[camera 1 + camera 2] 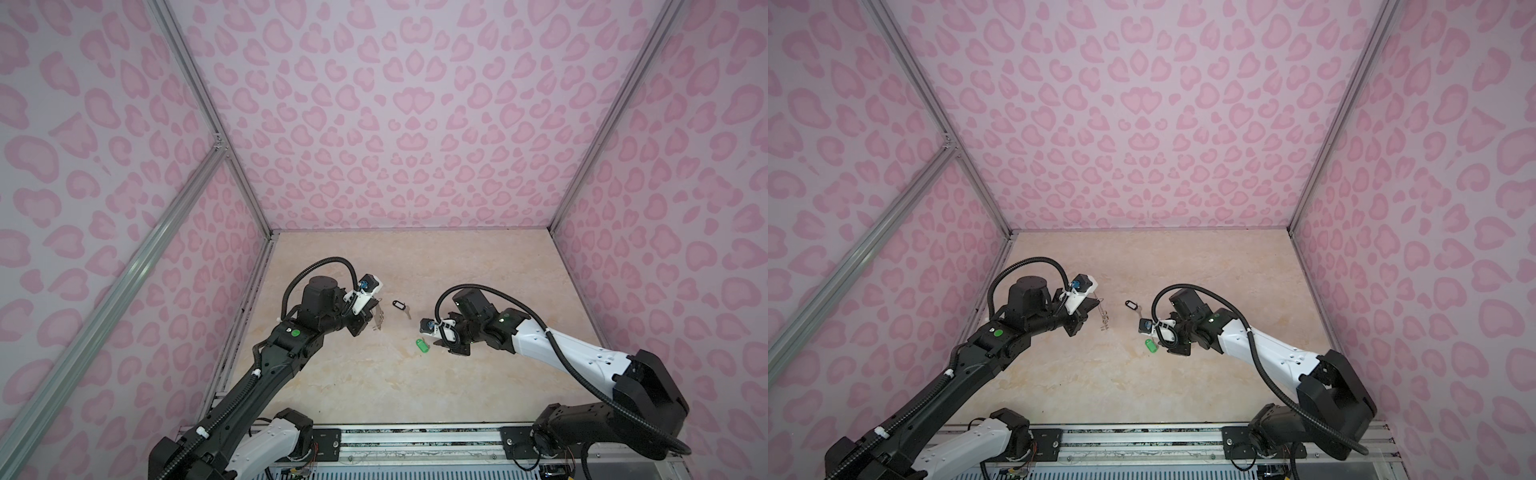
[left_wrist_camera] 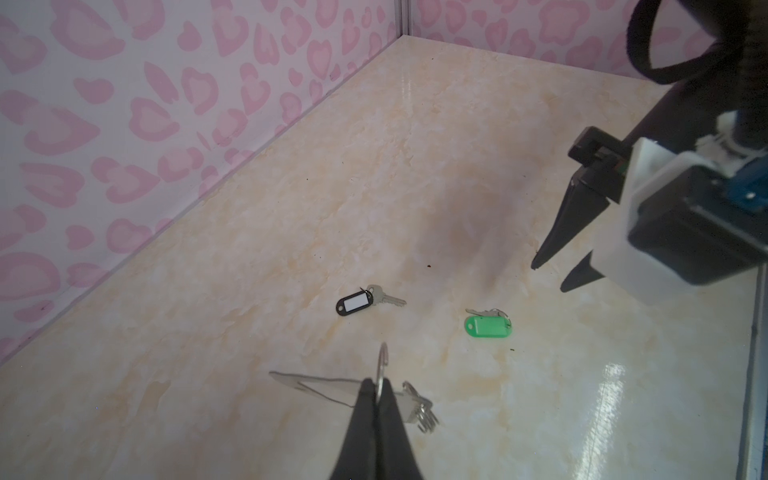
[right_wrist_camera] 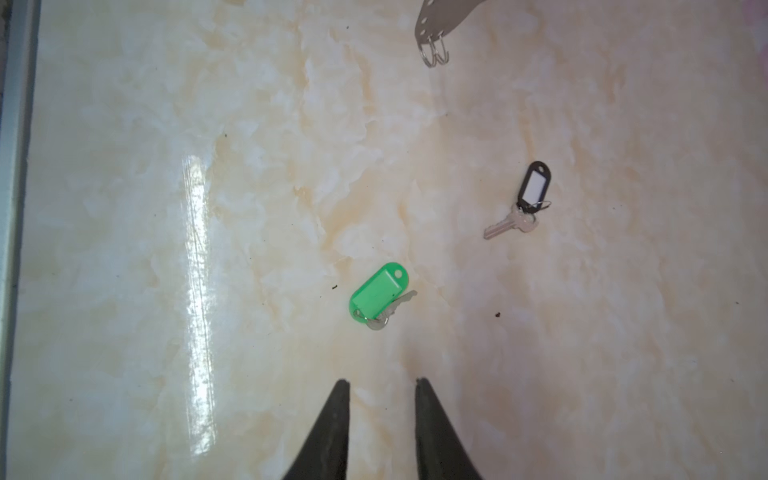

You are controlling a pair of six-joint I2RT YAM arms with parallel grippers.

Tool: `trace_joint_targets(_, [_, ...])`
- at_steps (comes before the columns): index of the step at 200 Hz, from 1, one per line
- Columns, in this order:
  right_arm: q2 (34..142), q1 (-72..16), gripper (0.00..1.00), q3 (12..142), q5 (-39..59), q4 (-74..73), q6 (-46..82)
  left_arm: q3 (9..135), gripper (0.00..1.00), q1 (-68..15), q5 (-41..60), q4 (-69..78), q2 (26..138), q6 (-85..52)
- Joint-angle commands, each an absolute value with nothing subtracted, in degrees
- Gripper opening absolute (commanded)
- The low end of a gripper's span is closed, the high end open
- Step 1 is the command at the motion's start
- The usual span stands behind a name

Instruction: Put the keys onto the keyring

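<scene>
Keyring in left gripper, long axis crosswise to that gripper

We read no text, brand, number or sign anywhere. The black tag, lying mid-bench, carries a white label insert, and it looks blank to us. The green tag beside it has a plain label window. The green round sticker on the left arm shows no characters we can make out.
</scene>
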State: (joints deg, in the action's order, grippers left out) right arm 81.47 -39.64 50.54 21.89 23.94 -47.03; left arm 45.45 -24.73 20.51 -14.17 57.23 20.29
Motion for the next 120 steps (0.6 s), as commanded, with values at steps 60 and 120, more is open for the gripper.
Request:
trace_joint_targets(60, [96.3, -39.2, 0.27, 58.4, 19.1, 31.6, -66.8, 42.3, 0.03, -24.4, 20.3, -8.7, 56.4, 20.4])
trace_joint_targets(120, [100.2, -39.2, 0.23, 61.3, 20.2, 33.4, -70.2, 41.9, 0.03, -24.3, 20.9, -8.6, 56.7, 20.9])
